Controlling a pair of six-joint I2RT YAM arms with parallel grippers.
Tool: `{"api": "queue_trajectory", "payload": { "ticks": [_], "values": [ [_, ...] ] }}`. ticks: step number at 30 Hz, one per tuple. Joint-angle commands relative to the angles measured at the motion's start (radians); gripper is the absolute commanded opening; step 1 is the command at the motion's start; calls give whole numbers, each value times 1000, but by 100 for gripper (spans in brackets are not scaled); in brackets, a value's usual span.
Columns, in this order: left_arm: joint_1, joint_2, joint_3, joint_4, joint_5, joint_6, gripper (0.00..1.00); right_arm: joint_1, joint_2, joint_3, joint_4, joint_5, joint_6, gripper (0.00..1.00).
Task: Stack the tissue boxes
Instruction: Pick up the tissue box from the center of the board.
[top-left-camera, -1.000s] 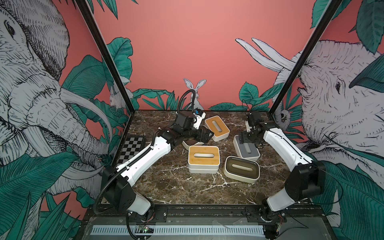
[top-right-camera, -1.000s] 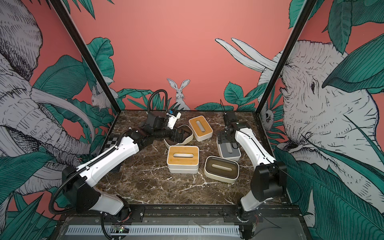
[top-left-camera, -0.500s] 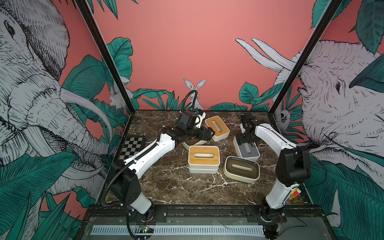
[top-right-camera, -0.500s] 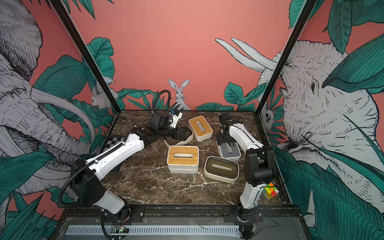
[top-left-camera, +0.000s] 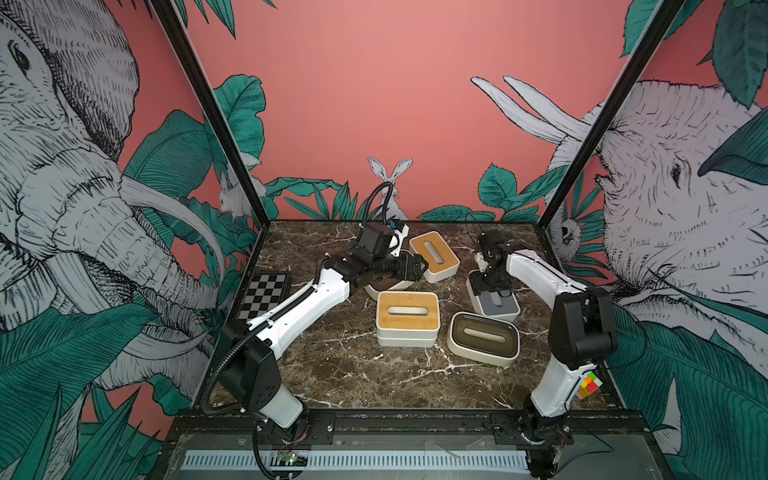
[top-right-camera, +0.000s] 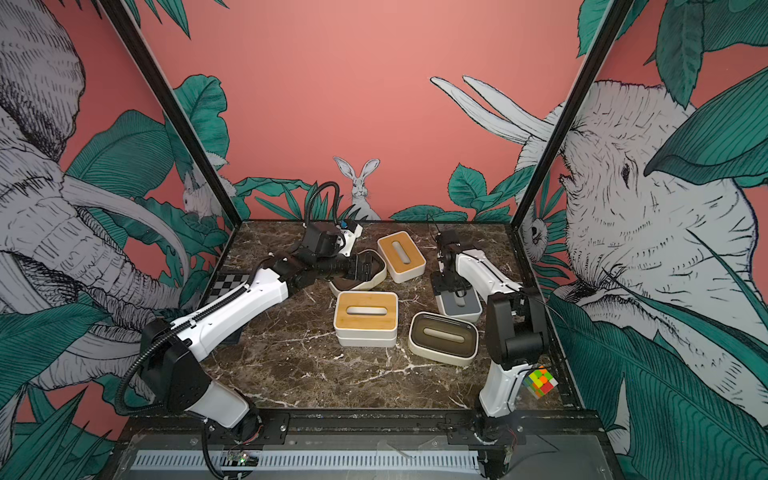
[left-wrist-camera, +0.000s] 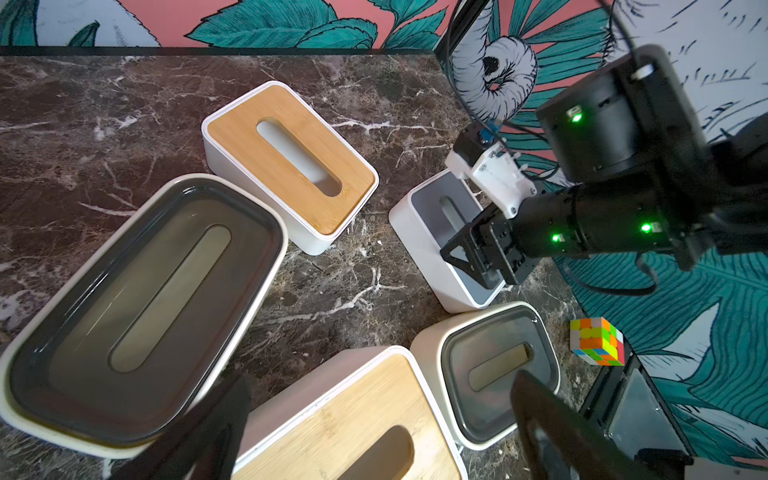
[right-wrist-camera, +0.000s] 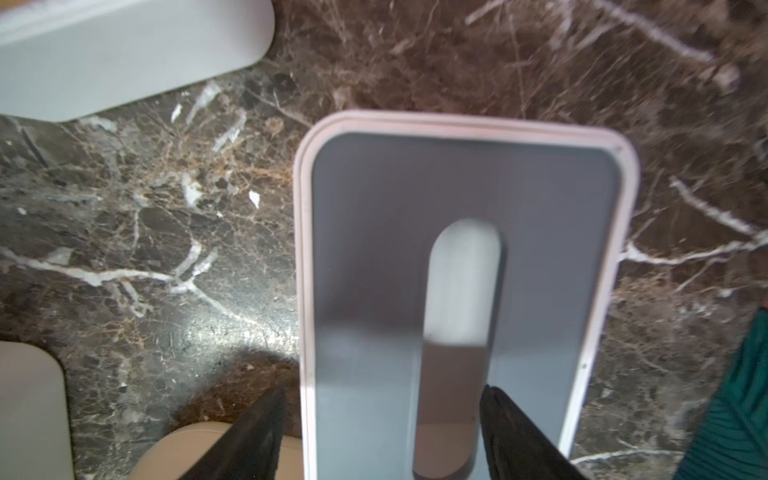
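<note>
Right pincer (right-wrist-camera: 382, 390), jaws half-closed astride one long wall of the grey-lidded tissue box (right-wrist-camera: 374, 232) lying flat on the surface (right-wrist-camera: 124, 249), one finger outside, one at the slot (whether it bites yet I cannot tell), should close squarely before lifting level toward the tan-lidded stack (top-left-camera: 407, 309).

A two-high stack (top-right-camera: 365, 322) topped by a bamboo lid sits in the middle of the tabletop (top-right-camera: 311, 374). From it, a brown-lidded box (top-right-camera: 442, 347) lies at four o'clock, a grey-lidded box (top-right-camera: 467, 309) at three o'clock under the right gripper (top-right-camera: 453, 289), and a lone bamboo-lidded box (top-right-camera: 411, 253) at one o'clock.
</note>
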Motion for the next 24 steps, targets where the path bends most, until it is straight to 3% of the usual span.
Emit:
{"api": "queue_trajectory", "payload": {
  "ticks": [1, 24],
  "values": [
    [0, -34, -16, 32, 10, -20, 100, 1, -2, -3, 11, -22, 20, 65],
    [-1, 24, 92, -24, 4, -30, 99, -1, 66, -40, 75, 0, 33, 62]
  ]
}}
